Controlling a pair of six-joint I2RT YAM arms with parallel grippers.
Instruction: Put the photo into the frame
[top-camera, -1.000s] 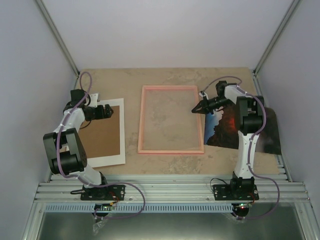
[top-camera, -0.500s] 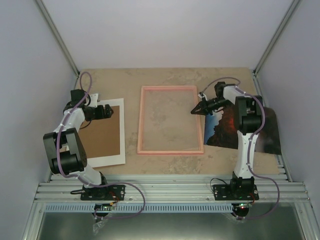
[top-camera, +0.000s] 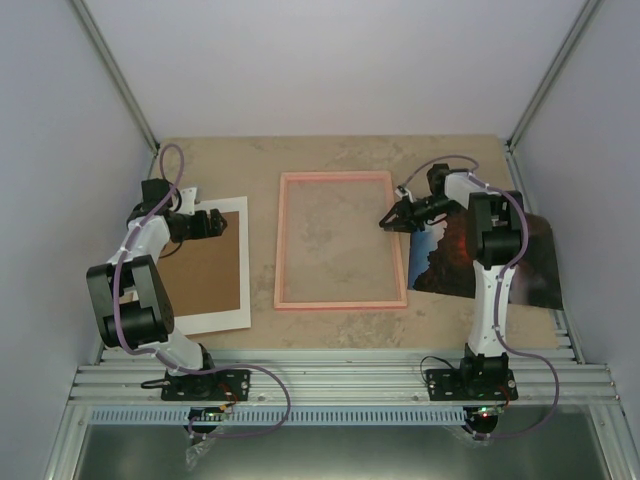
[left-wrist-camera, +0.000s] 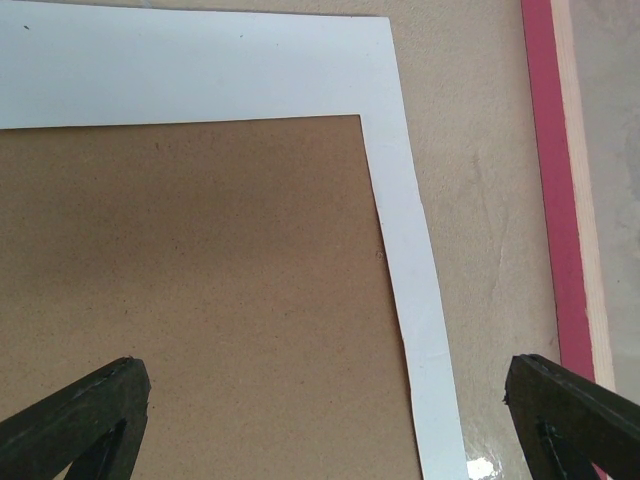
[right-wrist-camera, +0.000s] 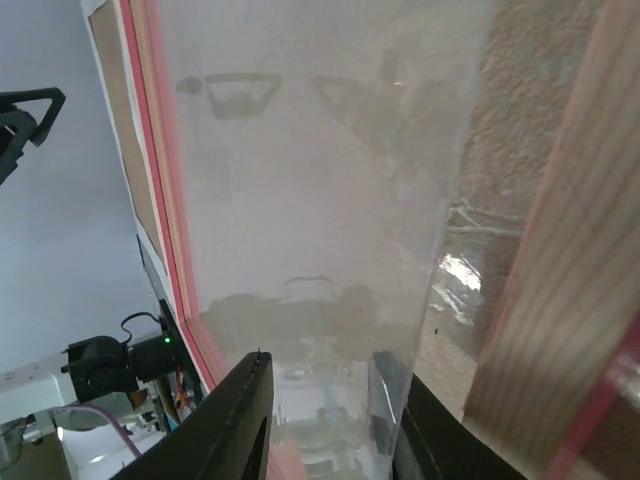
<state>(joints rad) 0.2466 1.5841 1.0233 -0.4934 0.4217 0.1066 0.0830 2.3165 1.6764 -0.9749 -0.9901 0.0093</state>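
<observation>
The thin pink frame (top-camera: 283, 240) lies flat in the middle of the table with a shiny clear pane in it. The photo (top-camera: 450, 265), dark with an orange-red glow, lies right of the frame, partly under my right arm. My right gripper (top-camera: 386, 221) hovers over the frame's right rail, left of the photo. In the right wrist view its jaws (right-wrist-camera: 325, 425) stand a small gap apart with the pane's edge between them, over the pane between the pink rail (right-wrist-camera: 150, 150) and the wooden rail (right-wrist-camera: 560, 300). My left gripper (top-camera: 218, 222) is wide open and empty (left-wrist-camera: 325, 430).
A brown board (top-camera: 200, 275) lies on a white mat (top-camera: 225, 320) at the left, under my left gripper; they also show in the left wrist view as the board (left-wrist-camera: 200, 300) and the mat (left-wrist-camera: 410, 280), with the frame's left rail (left-wrist-camera: 545, 180) beside them. Walls close in on both sides.
My right gripper has moved slightly down over the frame's right rail. The photo, the frame and the left arm have not moved.
</observation>
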